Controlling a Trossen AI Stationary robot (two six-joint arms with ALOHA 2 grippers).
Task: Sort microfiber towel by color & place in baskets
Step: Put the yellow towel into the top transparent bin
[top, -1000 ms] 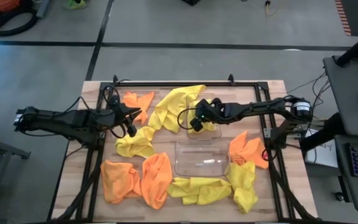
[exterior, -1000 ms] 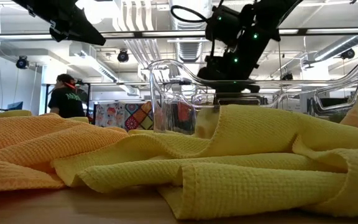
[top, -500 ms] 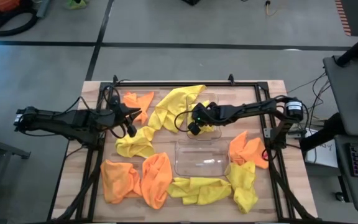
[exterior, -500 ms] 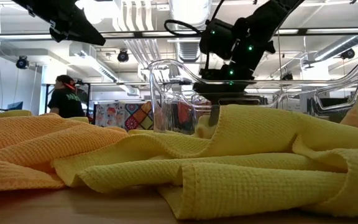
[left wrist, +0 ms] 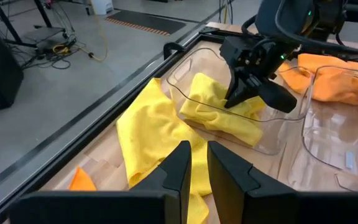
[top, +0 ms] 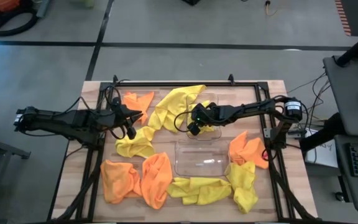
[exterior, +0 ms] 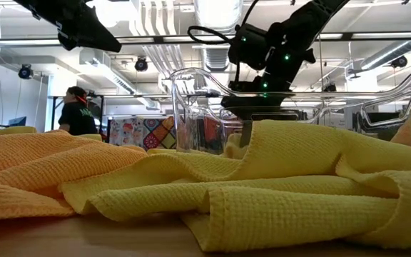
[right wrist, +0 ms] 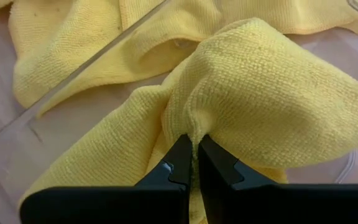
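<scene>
The right gripper (top: 194,126) is positioned over the far basket (top: 211,133), at about 12 o'clock from the surface's (top: 263,186) centre. Its fingers (right wrist: 179,163) are pressed together on a fold of a yellow towel (right wrist: 253,93), which lies inside that basket. The near basket (top: 201,159) is seen just beside it toward 6 o'clock. The left gripper (top: 131,122) is held above the 9 o'clock side, fingers (left wrist: 180,168) nearly closed on nothing. Further yellow and orange towels (top: 156,179) are scattered around both baskets.

Right pincer (top: 195,124) over far basket (top: 215,133)
</scene>
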